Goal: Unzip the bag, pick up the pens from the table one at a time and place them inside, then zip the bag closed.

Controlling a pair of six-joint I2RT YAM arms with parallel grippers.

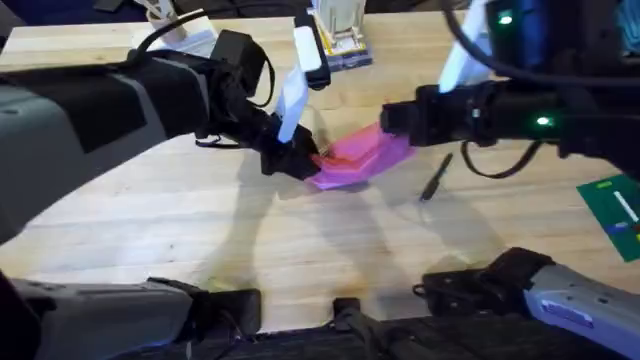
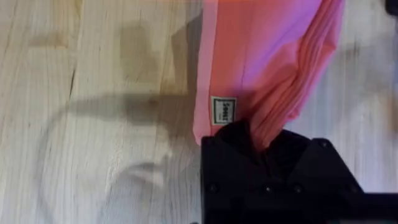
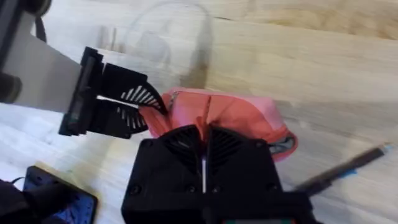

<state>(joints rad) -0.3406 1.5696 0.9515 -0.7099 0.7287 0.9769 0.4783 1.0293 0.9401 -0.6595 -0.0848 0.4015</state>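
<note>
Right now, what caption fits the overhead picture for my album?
Both grippers, left and right, pinch the soft pink fabric pouch; a slim black pen waits on the wooden table.

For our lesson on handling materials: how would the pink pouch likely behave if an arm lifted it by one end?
The bag would probably sag and fold: its fabric already bunches into pleats where the left gripper pinches it. It looks light and flat, likely holding little. The soft cloth seems unlikely to slip or roll.

Green card (image 1: 612,214) at table's right edge; yellow-white box (image 1: 340,30) at far edge, centre
</note>
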